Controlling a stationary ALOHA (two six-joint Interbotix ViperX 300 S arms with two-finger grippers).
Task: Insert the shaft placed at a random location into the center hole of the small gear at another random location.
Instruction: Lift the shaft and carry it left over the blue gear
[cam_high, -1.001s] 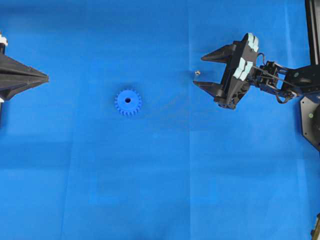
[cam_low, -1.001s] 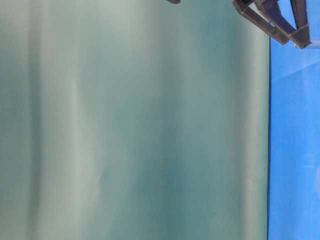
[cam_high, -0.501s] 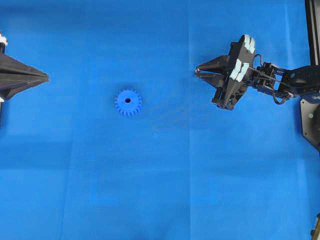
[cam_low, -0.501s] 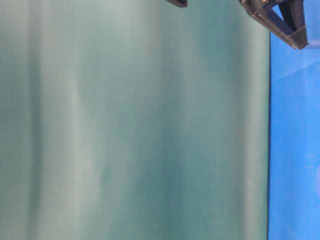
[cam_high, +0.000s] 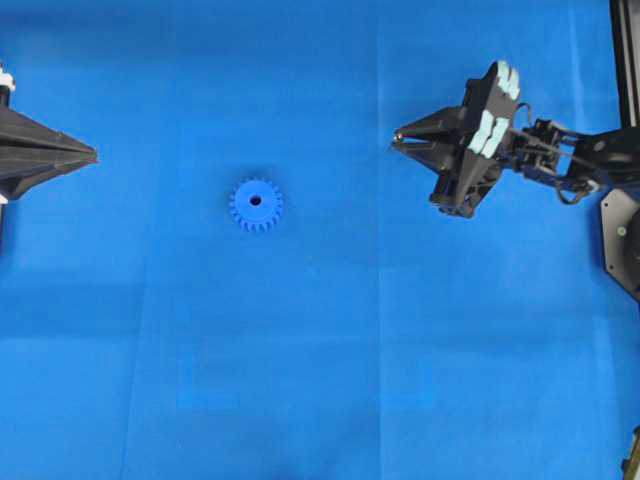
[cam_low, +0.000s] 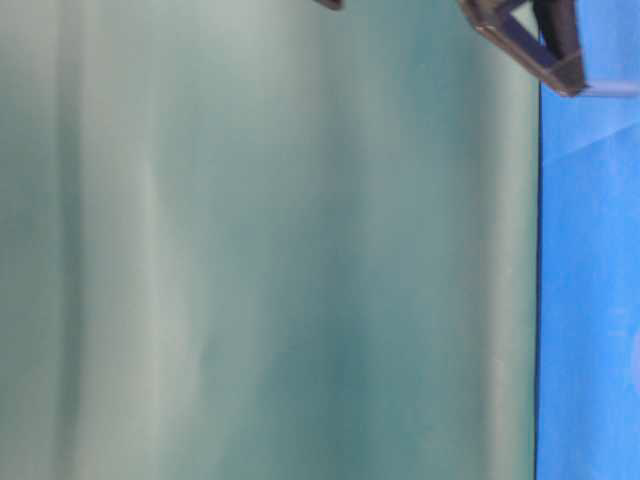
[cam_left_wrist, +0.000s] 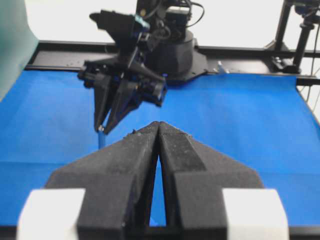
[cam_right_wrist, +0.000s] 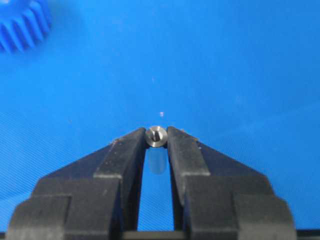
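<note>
Since a second ago our right gripper (cam_right_wrist: 156, 136) has closed its jaws on the shaft (cam_right_wrist: 156, 135), well right of the gear (cam_high: 256, 205) on the tabletop (cam_high: 320, 380), while our left gripper (cam_left_wrist: 159, 131) stays shut.

You see a bright blue toothed plastic gear (cam_high: 256, 204) on blue cloth (cam_high: 320, 350), a silvery-grey metal pin (cam_right_wrist: 156, 136) between matte black fingers (cam_right_wrist: 125, 155).

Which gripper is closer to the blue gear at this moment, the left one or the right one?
Right, slightly. The right gripper is to the right of the gear and a little above it in the overhead view, shut on the pin. The left gripper sits shut near the left edge.
</note>
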